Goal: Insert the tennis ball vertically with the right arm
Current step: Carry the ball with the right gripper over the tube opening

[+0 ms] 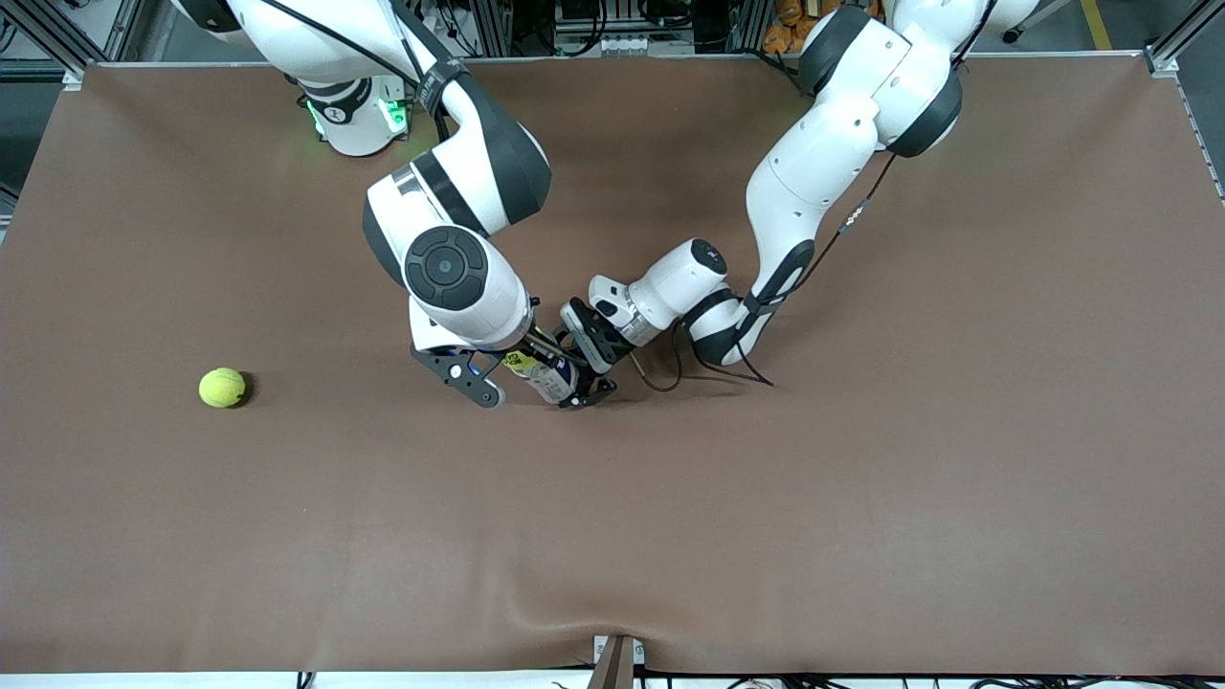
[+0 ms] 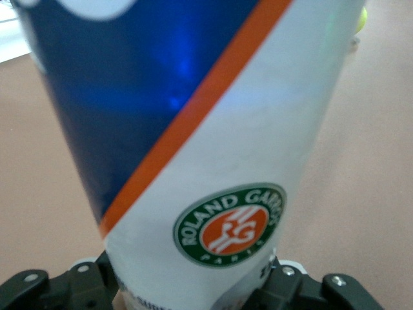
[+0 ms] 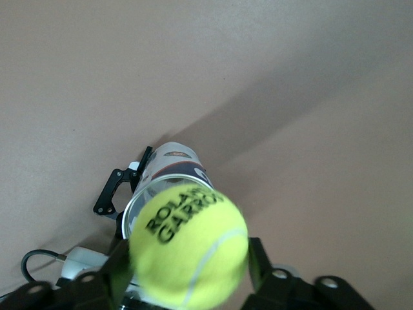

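Even overhead light on the brown counter (image 1: 861,498), soft short shadows under both arms. Left wrist view: can (image 2: 213,148) v. close, blurred, blue glare patch. Right wrist view: tennis ball (image 3: 188,245) fairly sharp, long diagonal shadows on cloth.

Tennis ball (image 3: 188,244) between right jaws: fuzzy felt. Can (image 2: 193,129) in left jaws: glossy printed plastic. Table (image 1: 861,478): matt brown cloth.

Probably lab: aluminium framing (image 1: 1172,43), cables.
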Robot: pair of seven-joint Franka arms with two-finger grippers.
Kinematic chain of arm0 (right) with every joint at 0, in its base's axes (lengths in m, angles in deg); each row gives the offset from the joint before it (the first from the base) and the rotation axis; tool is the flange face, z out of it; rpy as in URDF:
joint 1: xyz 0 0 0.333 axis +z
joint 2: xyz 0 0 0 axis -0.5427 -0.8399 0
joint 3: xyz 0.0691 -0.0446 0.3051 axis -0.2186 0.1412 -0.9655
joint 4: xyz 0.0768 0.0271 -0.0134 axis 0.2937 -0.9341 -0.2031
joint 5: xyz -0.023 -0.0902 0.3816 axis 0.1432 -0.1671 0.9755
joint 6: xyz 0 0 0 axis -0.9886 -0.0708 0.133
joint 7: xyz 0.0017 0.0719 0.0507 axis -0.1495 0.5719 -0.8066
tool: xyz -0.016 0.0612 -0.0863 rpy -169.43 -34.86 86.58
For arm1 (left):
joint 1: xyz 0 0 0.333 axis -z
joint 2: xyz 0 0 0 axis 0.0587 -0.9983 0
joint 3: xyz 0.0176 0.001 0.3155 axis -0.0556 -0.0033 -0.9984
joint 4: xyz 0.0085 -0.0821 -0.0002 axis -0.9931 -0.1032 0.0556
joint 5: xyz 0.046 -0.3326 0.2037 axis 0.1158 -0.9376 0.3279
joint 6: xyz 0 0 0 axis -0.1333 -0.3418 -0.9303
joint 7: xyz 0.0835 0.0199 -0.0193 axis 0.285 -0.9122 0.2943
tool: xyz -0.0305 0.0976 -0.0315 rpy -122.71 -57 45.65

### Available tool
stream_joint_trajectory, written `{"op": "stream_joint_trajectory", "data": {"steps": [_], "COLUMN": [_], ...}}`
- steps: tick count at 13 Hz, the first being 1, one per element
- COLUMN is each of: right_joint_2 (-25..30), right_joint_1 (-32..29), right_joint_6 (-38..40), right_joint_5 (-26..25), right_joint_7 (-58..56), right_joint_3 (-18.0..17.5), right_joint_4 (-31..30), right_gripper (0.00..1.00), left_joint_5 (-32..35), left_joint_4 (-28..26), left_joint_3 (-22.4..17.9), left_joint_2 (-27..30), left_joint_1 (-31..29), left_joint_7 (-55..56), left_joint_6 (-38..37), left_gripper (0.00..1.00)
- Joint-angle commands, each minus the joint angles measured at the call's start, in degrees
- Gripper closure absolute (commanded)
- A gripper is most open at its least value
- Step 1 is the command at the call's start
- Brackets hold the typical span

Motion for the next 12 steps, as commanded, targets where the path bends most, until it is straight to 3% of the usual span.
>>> {"op": "stream_joint_trajectory", "data": {"steps": [1,7,10,12], "right_joint_2": [-0.5,0.6,3.8,4.7], "right_joint_1": [1.0,-1.3,-7.7,-12.6], "right_joint_6": [0.0,3.9,11.3,12.6], "right_joint_5": [0.3,-0.1,0.1,0.2], "right_joint_7": [1.9,-0.2,-14.2,-17.6], "right_joint_3": [0.5,0.9,0.8,0.8], "right_joint_4": [0.7,1.2,1.1,1.1], "right_gripper": [0.0,0.0,0.0,0.0], "left_joint_5": [-0.8,-0.9,-0.8,-0.7], "left_joint_4": [1.1,1.1,1.1,1.0], "left_joint_3": [-0.9,-0.9,-0.9,-0.9], "left_joint_2": [-1.3,-1.2,-1.1,-1.2], "left_joint_1": [0.8,0.6,0.6,0.6], "left_joint_7": [0.0,0.0,-0.1,0.0], "left_joint_6": [1.0,1.1,1.1,1.1], "left_gripper": [0.2,0.2,0.2,0.19]}}
